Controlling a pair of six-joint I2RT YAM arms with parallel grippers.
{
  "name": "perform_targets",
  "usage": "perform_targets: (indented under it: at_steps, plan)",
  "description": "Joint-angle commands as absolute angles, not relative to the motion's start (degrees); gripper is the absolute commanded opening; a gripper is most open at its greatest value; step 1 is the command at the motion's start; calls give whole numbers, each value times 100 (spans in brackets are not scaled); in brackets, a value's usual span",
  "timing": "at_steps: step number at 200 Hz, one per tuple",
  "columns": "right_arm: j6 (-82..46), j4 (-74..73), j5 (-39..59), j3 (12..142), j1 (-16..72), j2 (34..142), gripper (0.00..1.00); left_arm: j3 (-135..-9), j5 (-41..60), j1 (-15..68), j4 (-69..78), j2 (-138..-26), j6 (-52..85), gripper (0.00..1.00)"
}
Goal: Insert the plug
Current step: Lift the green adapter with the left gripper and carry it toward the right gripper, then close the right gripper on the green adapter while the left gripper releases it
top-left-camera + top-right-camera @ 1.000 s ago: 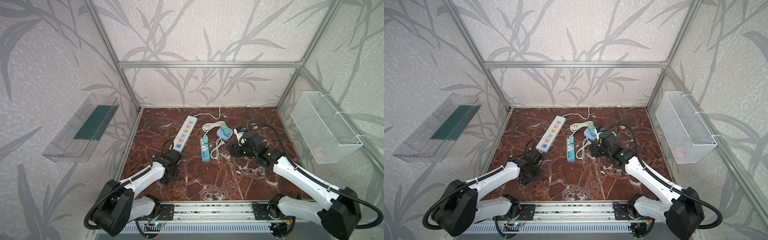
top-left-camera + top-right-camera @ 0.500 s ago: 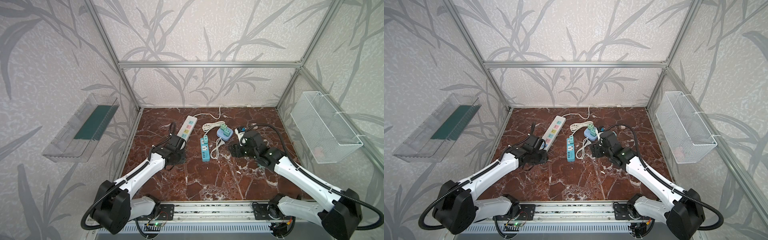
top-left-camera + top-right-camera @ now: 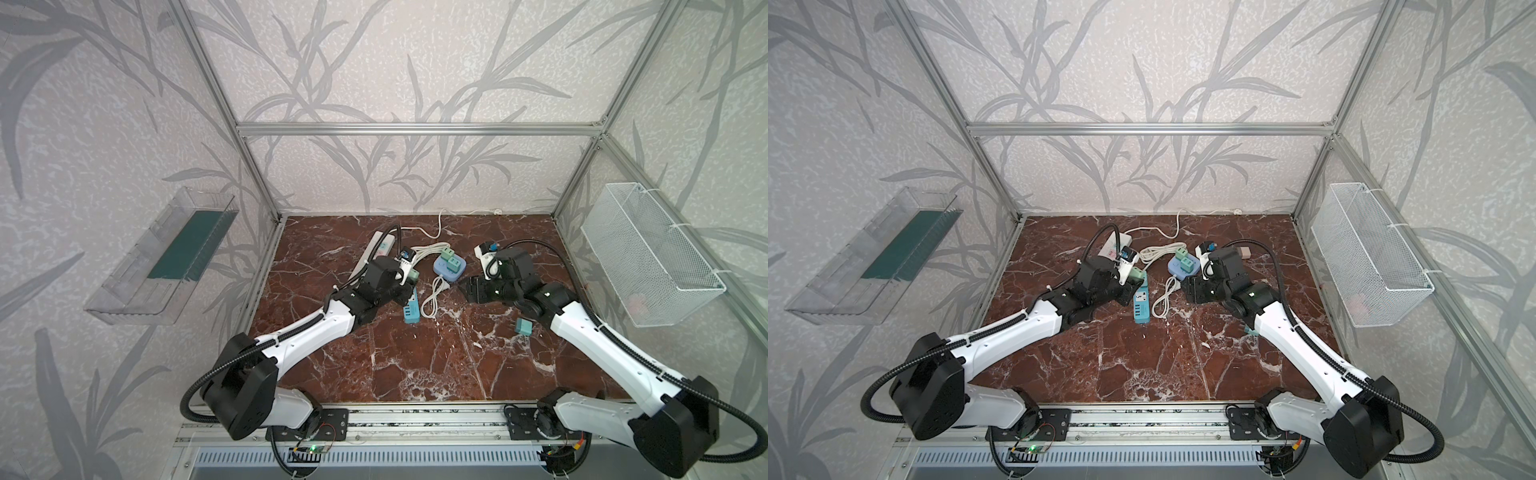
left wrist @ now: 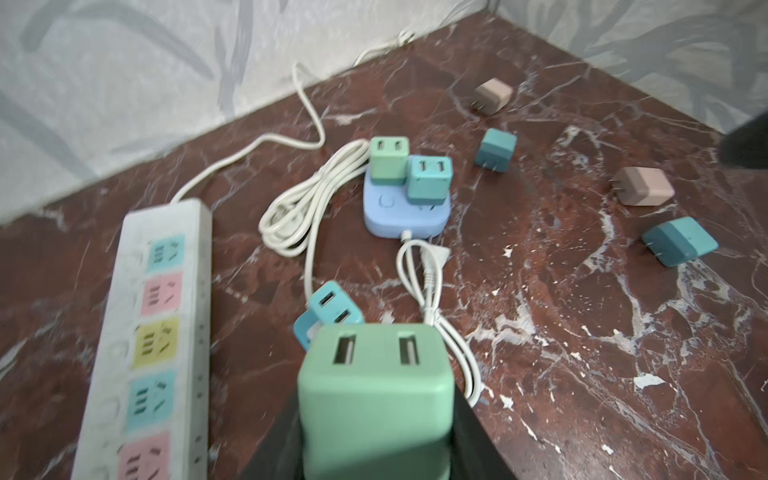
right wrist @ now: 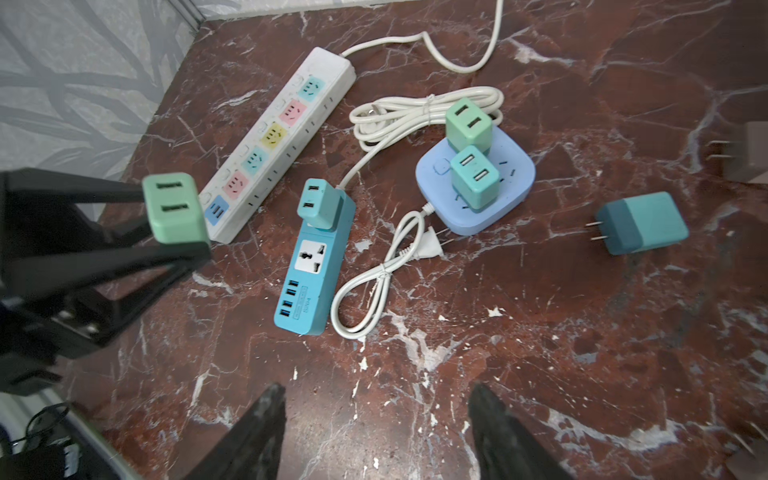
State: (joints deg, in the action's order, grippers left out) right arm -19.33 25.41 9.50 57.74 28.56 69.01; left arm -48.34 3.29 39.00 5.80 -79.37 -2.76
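Over the left half of the counter (image 3: pixel 415 353), the left jaws are clamped on the green plug (image 4: pixel 376 399), with a black finger (image 5: pixel 104 195) pressed to each side of it. We see its two USB slots turned toward the left wrist camera; its prongs are hidden from us. The plug appears lifted off the marble, near the end of the white power strip (image 5: pixel 282 137) and close to the blue power strip (image 5: pixel 316 266). In a top view it shows over the far end of the blue strip.

The blue power strip carries a teal plug (image 5: pixel 318 203) at one end. Beside it lies a looped white cord (image 5: pixel 374 286), and past that the pale blue socket block (image 5: pixel 511 183), which holds a light green adapter (image 5: pixel 467 124) and a teal adapter (image 5: pixel 473 176), both upright. A dark teal adapter (image 5: pixel 640 222) lies loose on its side, prongs pointing toward the block. Two beige adapters (image 4: pixel 492 95) (image 4: pixel 642 187) lie farther out on the marble.

The right jaws stand apart above bare marble, on the near side of the looped cord, well apart from the green plug.
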Motion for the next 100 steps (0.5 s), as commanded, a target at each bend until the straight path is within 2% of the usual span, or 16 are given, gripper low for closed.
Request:
perform_targets:
  at_steps: [1, 18, 56, 100]
  plan:
    - [-2127, 2472, 1691, 6128, 2852, 7084, 67, -4224, 578, 4056, 2251, -7715, -1365, 16]
    - [-2306, 2236, 2132, 6243, 2856, 7252, 64, -3920, 511, 4208, 2746, -7715, -1682, 10]
    - [-2490, 1909, 2497, 6463, 3075, 7631, 56, -3884, 556, 4388, 2772, -7717, -1945, 10]
    - [-2426, 1879, 2600, 6618, 3355, 8003, 58, -3981, 576, 4518, 2496, -7717, -2017, 7]
